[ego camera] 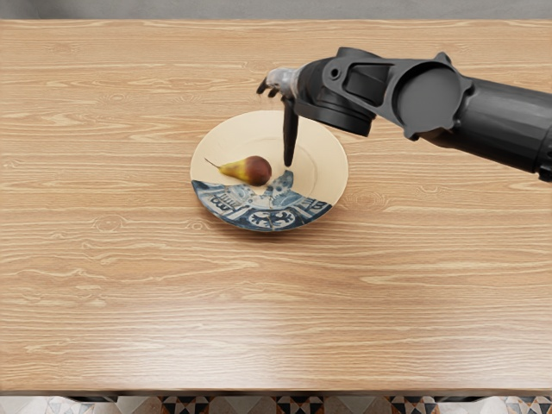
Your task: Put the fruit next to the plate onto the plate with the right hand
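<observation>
Light-brown wooden table (pixel 129 302) with long horizontal grain fills nearly the whole view. A thin grey strip (pixel 259 9) runs behind its far edge, and patterned floor tiles (pixel 302 405) show below its near edge.

A little above the middle of the table sits a round cream ceramic plate (pixel 321 168), its sector toward 6 o'clock painted with a blue-and-white pattern. On the plate lies one small pear (pixel 250 169), yellow at the neck and reddish brown at the rounded end. It rests on its side just left of the plate's centre, toward 9 o'clock, with its thin stem pointing to about 10 o'clock. The fruit sits wholly inside the rim.

The right hand (pixel 289 103), grey and black, hangs over the plate's rim at about 12 o'clock. It is unclenched and grasps nothing. One long dark finger (pixel 290 138) points straight down, its tip just right of the pear and apart from it; whether the tip touches the plate cannot be told. Shorter fingers splay out toward 10 o'clock. Its bulky black arm (pixel 431 95) reaches in from the picture's edge at 3 o'clock, crossing above the table at 2 o'clock of the plate.

Bare wood stretches wide on every side of the plate, most of all toward 6 o'clock and 9 o'clock.
</observation>
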Motion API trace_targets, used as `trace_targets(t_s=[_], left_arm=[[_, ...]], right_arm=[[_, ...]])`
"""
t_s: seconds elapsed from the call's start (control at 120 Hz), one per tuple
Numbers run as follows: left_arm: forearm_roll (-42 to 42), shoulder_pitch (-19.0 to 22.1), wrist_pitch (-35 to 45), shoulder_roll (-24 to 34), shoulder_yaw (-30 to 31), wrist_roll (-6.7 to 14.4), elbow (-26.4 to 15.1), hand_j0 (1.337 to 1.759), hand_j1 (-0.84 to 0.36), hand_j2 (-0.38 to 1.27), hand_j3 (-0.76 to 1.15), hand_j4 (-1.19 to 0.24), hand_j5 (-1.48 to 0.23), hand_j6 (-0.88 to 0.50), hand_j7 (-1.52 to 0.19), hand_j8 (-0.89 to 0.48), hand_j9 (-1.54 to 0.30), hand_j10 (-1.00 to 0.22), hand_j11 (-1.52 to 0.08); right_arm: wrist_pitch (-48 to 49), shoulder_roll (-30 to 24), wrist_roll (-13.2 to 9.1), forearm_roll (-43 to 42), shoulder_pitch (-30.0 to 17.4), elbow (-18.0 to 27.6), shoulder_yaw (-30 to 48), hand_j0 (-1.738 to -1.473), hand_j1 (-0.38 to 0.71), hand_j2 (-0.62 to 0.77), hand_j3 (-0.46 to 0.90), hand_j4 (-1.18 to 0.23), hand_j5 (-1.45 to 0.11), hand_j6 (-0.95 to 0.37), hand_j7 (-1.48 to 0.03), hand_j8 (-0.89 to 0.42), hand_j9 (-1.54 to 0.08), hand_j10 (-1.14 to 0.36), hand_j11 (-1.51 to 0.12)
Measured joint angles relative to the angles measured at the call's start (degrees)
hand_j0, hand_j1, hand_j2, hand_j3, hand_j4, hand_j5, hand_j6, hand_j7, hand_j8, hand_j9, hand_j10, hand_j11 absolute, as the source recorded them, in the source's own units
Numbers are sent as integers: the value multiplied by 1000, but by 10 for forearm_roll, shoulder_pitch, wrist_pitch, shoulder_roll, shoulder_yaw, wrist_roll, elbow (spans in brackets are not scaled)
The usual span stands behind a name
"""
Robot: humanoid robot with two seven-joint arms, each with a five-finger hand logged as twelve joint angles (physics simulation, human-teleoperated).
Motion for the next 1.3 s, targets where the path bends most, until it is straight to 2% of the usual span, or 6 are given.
trace_targets(t_s=[0.1, 0.392, 0.592, 0.867, 1.158, 1.3], left_arm=[[0, 0, 0, 0, 0, 0, 0, 1658, 337, 2, 0, -10, -13, -10, -13, -10, -13, -10, -13], [0, 0, 0, 0, 0, 0, 0, 1658, 337, 2, 0, -10, -13, -10, -13, -10, -13, -10, -13], [0, 0, 0, 0, 0, 0, 0, 1658, 337, 2, 0, -10, -13, -10, -13, -10, -13, -10, -13], [0, 0, 0, 0, 0, 0, 0, 1658, 337, 2, 0, -10, -13, -10, -13, -10, -13, -10, -13], [1, 0, -1, 0, 0, 0, -1, 1658, 337, 2, 0, -10, -13, -10, -13, -10, -13, -10, -13], [0, 0, -1, 0, 0, 0, -1, 1658, 337, 2, 0, -10, -13, -10, -13, -10, -13, -10, -13]], right_arm=[[3, -14, 0, 30, 3, 28, 12, -1658, -280, 40, 0, -60, -99, -50, -95, -51, -97, -73, -97], [9, -183, 0, 135, 0, 252, 85, -1658, -333, 10, 0, -15, -24, -14, -23, -13, -23, -18, -23], [86, -246, 0, 249, -35, 353, 161, -1658, -343, 4, 0, -6, -9, -6, -9, -6, -9, -7, -9], [295, -356, 0, 379, -123, 379, 240, -1658, -347, 1, 0, -2, -2, -2, -2, -2, -2, -2, -2], [330, -492, 0, 466, -220, 368, 249, -1658, -349, 0, 0, 0, -1, 0, -1, 0, -1, 0, -1], [332, -534, 0, 497, -250, 357, 250, -1658, -349, 0, 0, 0, 0, 0, 0, 0, 0, 0, 0]])
